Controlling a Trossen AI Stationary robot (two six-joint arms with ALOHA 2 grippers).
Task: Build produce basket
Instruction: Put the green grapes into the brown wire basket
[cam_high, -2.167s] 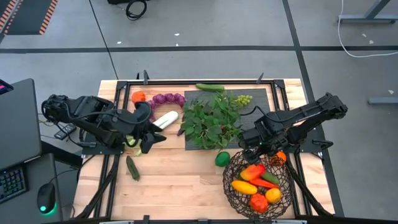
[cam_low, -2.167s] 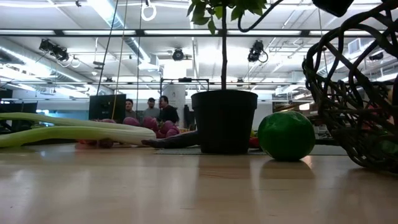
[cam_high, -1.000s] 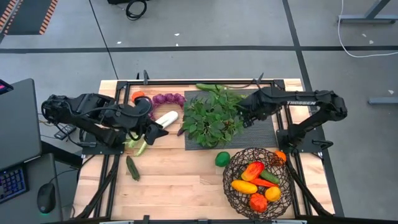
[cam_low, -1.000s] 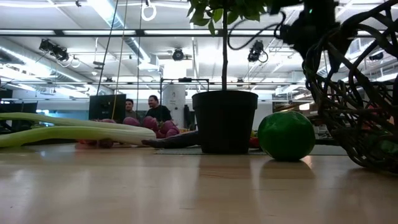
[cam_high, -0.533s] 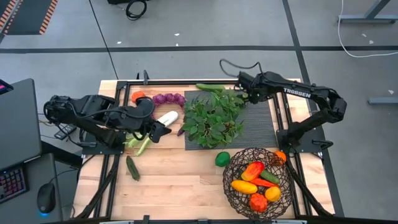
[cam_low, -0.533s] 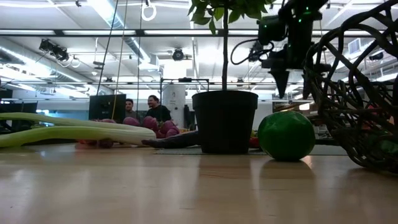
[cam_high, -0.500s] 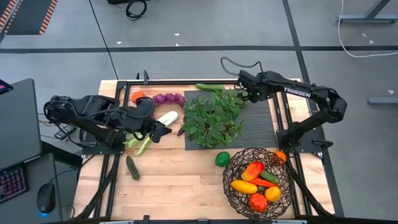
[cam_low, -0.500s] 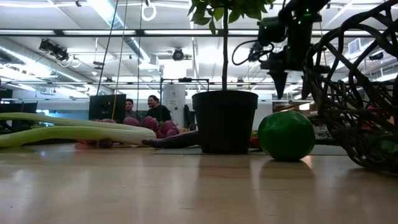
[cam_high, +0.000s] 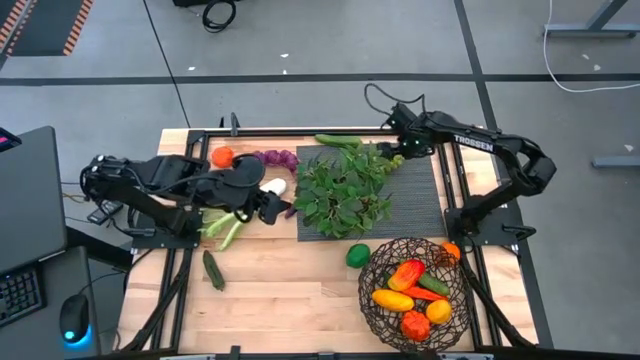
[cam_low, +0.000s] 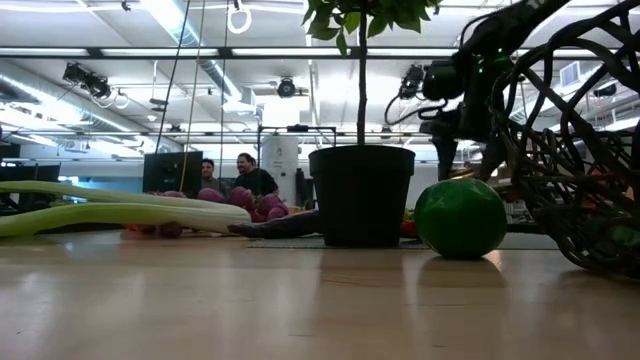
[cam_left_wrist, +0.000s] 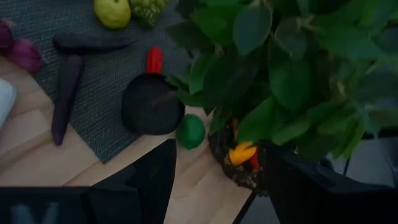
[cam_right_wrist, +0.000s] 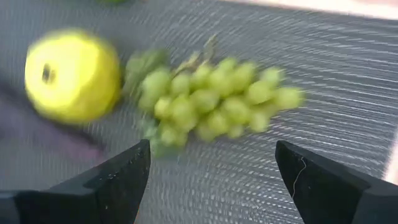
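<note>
Hangs with the right gripper over the green grapes at the far edge of the black mat, fingers spread wide to either side of the bunch, likely so as to close round it. Leaves the lemon just beside the grapes untouched. Keeps the basket at the near right of the tabletop, part filled, well apart from the grapes. Holds the left gripper by the leek, fingers apart; not clamped on it.
</note>
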